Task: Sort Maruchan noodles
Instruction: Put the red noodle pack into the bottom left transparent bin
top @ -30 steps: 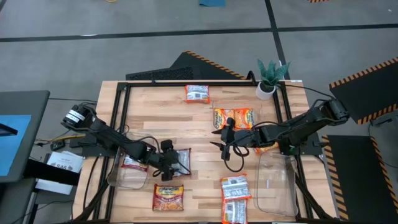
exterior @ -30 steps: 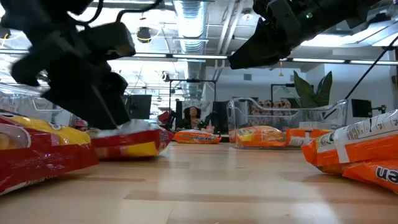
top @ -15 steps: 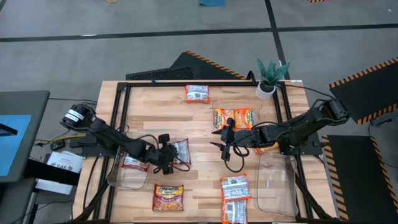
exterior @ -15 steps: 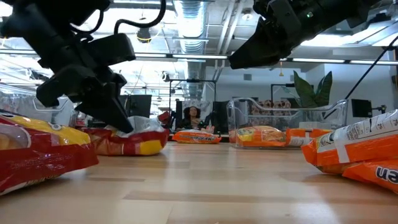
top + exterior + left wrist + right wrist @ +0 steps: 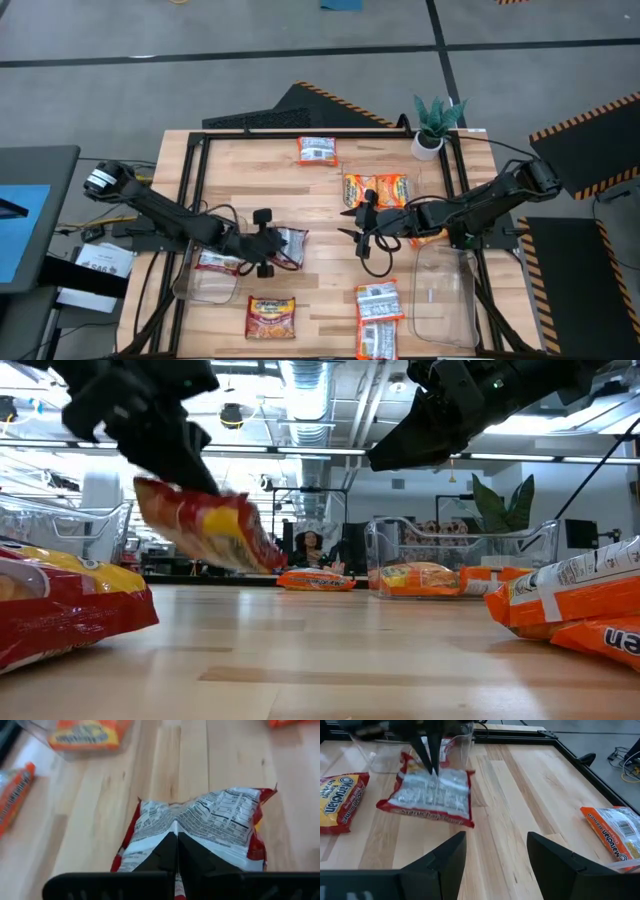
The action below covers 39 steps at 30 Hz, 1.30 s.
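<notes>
My left gripper [image 5: 267,245] is shut on a red Maruchan noodles packet [image 5: 289,244] at the table's near left. The packet's white printed back [image 5: 215,820] faces up, and it hangs above the wood [image 5: 205,525]. My right gripper [image 5: 352,224] hovers open at mid-table with nothing between its fingers [image 5: 445,862]. Other noodle packets lie flat on the table: a white one [image 5: 316,150] at the far side, two orange ones [image 5: 377,190] in the middle, a red-yellow one [image 5: 270,316] and two white-orange ones [image 5: 378,318] near the front. One more packet [image 5: 214,264] lies in the left bin. My left gripper pinches the packet's white back face [image 5: 186,827] between its two fingers [image 5: 167,852], close to the middle. The fingers come from above, pointing down [image 5: 432,755]. The packet hangs below them, tilted and lifted clear of the table.
A clear bin [image 5: 198,288] stands at the near left edge and a second clear bin [image 5: 445,290] at the near right. A potted green plant [image 5: 436,124] sits at the far right corner. A black frame [image 5: 330,132] rims the table. Bare wood lies between the two grippers.
My left gripper has risen and drawn slightly toward the table's far edge with the red packet. The packet lay flat on the table a second ago; now it is lifted clear and hangs tilted. My right gripper has kept still.
</notes>
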Tool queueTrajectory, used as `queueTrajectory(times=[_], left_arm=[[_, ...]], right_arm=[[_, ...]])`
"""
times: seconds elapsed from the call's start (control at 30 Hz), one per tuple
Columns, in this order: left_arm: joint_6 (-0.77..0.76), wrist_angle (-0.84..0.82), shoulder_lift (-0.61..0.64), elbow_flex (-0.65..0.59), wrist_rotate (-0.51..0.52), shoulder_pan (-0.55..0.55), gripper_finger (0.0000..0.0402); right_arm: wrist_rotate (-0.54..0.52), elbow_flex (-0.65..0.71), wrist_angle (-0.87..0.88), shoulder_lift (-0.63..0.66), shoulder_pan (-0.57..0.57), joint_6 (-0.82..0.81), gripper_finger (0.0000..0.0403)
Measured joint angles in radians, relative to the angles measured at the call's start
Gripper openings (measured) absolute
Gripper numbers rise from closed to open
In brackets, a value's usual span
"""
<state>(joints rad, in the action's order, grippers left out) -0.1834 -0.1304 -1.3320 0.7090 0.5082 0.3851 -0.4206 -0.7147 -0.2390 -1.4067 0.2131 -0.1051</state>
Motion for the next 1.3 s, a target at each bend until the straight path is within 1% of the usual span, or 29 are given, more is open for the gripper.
queueTrajectory(times=[0.13,0.33,0.4,0.5,0.57,0.6,0.67,0.73,0.8,0.87,0.93,1.0,1.1,1.17,1.23,1.3], left_arm=[[0.028,-0.01,0.082,0.0,0.016,0.0,0.0001],[0.004,-0.115,0.241,0.007,0.039,0.009,0.0],[-0.029,-0.22,0.287,0.04,0.061,0.026,0.0],[-0.095,-0.42,0.333,0.133,0.114,0.074,0.0],[-0.15,-0.555,0.343,0.197,0.125,0.102,0.0],[-0.171,-0.592,0.341,0.219,0.126,0.114,0.0],[-0.195,-0.618,0.334,0.236,0.131,0.139,0.0],[-0.194,-0.617,0.33,0.236,0.155,0.161,0.0],[-0.192,-0.615,0.33,0.236,0.218,0.179,0.0],[-0.173,-0.605,0.331,0.236,0.307,0.195,0.0],[-0.145,-0.57,0.333,0.236,0.411,0.215,0.0],[-0.102,-0.541,0.34,0.236,0.478,0.234,0.0],[-0.042,-0.483,0.345,0.225,0.536,0.244,0.0],[0.025,-0.376,0.365,0.174,0.537,0.245,0.0],[0.102,-0.238,0.399,0.096,0.48,0.245,0.0],[0.181,-0.08,0.445,0.006,0.401,0.236,0.0]], right_arm=[[0.0,0.0,0.0,0.0,0.0,0.0,0.0232],[0.0,0.0,-0.001,0.0,0.0,-0.001,0.0232],[0.0,0.0,-0.001,0.0,0.0,-0.001,0.0232],[0.0,0.0,-0.001,0.0,0.0,-0.001,0.0232],[0.0,0.0,-0.001,0.0,0.0,-0.001,0.0232],[0.0,0.0,-0.003,0.0,0.0,-0.002,0.0232],[0.0,0.0,-0.03,-0.004,0.0,-0.009,0.0232],[0.003,0.0,-0.105,-0.026,-0.007,-0.037,0.0232],[0.032,0.0,-0.21,-0.071,-0.023,-0.066,0.0232],[0.12,-0.001,-0.324,-0.139,-0.049,-0.074,0.0232],[0.217,-0.027,-0.408,-0.237,-0.073,-0.087,0.0232],[0.266,-0.072,-0.424,-0.335,-0.09,-0.097,0.0232],[0.301,-0.174,-0.417,-0.47,-0.101,-0.086,0.0232],[0.324,-0.258,-0.403,-0.551,-0.098,-0.049,0.0232],[0.339,-0.349,-0.351,-0.613,-0.088,0.011,0.0232],[0.343,-0.436,-0.273,-0.653,-0.078,0.07,0.0232]])
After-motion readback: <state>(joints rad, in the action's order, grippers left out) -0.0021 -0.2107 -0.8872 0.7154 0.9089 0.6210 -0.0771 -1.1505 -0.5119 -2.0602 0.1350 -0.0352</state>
